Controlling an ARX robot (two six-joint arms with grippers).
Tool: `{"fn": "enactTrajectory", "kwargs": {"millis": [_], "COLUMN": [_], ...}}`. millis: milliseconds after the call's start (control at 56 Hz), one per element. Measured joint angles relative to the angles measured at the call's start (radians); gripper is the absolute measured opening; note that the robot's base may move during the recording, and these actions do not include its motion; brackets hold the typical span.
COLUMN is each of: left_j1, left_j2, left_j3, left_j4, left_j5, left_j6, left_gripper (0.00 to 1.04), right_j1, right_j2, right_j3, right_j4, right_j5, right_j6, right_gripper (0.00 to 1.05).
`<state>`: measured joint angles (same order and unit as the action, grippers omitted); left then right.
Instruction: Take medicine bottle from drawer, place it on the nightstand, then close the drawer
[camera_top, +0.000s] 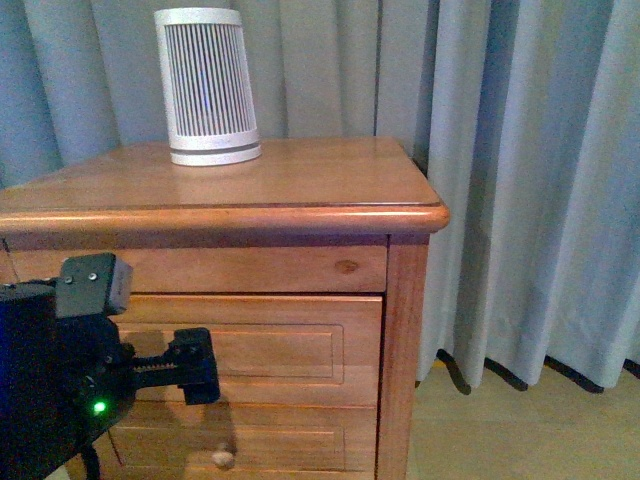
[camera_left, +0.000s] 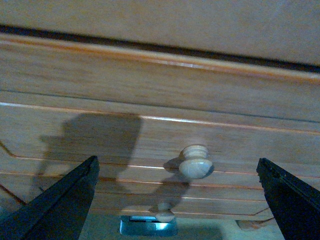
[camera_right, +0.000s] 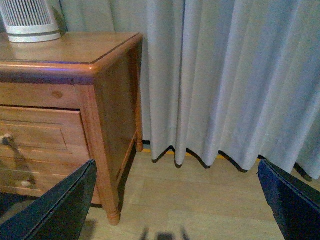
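Note:
The nightstand (camera_top: 300, 180) stands ahead with both drawers shut. The medicine bottle is out of view. My left gripper (camera_top: 200, 368) hovers open just in front of the drawer (camera_top: 280, 350), the upper one. In the left wrist view its round wooden knob (camera_left: 196, 162) sits between the spread fingers (camera_left: 70, 195), a short way off and untouched. My right gripper (camera_right: 176, 162) is open and empty, off to the cabinet's right above the floor; the nightstand (camera_right: 70, 50) and the drawer (camera_right: 40, 132) show at that view's edge.
A tall white slatted cylinder (camera_top: 207, 88) stands at the back left of the nightstand top. The lower drawer's knob (camera_top: 223, 458) is below the left gripper. Grey curtains (camera_top: 520, 180) hang behind and to the right, over a pale wood floor (camera_right: 200, 200).

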<state>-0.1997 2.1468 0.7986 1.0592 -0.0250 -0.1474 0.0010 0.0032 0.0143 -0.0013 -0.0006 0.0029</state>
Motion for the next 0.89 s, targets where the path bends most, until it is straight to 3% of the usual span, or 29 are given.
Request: {"fn": "enactTrajectory", "kwargs": {"millis": [410,892], "left_j1": [0.01,-0.004], "left_j2": [0.179,0.229], "left_j3": [0.094,0.181], "left_j4": [0.082,0.042], "left_j5": [0.014,-0.022], "left_j6": [0.053,0.083], "left_gripper": [0.98,0.98], "right_j1": [0.0,0.0], "right_j2": [0.0,0.0], "right_j3": [0.0,0.0], "right_j4": [0.0,0.0], "right_j5": [0.0,0.0], "right_j6": [0.0,0.0], "right_gripper": [0.98,0.98]}}
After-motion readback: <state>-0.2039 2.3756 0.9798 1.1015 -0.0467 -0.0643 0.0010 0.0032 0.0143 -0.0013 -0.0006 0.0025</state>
